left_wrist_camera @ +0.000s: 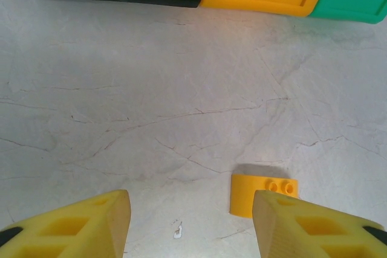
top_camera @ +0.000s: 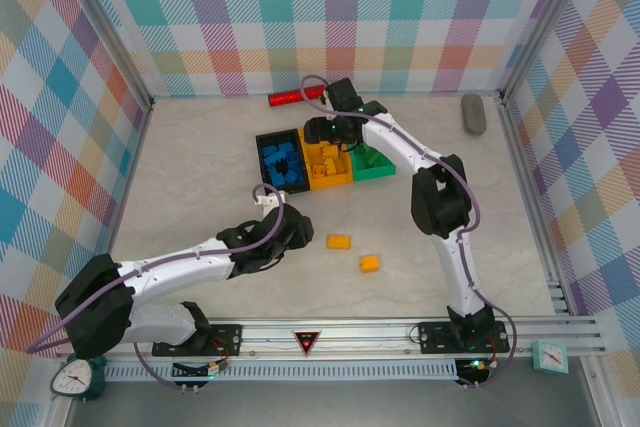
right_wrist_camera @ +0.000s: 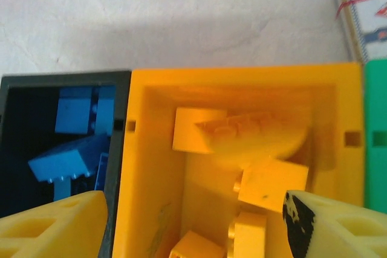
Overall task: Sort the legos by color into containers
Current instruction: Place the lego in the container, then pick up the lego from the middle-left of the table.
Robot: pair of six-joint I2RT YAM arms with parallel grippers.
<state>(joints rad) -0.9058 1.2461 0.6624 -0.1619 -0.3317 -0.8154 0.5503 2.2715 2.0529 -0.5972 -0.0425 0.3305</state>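
- Black bin (top_camera: pixel 262 162): left end of a row of three at mid-table, touching the orange bin. Holds the blue legos (top_camera: pixel 282 160), piled.
- Orange bin (top_camera: pixel 328 181): middle of the row. Holds several orange-yellow legos (right_wrist_camera: pixel 205 128), jumbled.
- Green bin (top_camera: pixel 380 173): right end of the row, against the orange bin. Holds green legos.
- Loose legos (top_camera: pixel 339 241): two, orange-yellow, on the bare table (top_camera: pixel 200 177) in front of the bins, near each other.
- Left gripper (left_wrist_camera: pixel 190 222): low over the table in front of the bins, jaws apart, nothing between them. One of the loose legos lies just beside one finger.
- Right gripper (right_wrist_camera: pixel 196 228): above the orange bin, jaws wide, nothing held.
- Red cylinder (top_camera: pixel 295 97): lying behind the bins, near the back wall.
- Grey oval object (top_camera: pixel 473 113): back right of the table, well apart from the bins.
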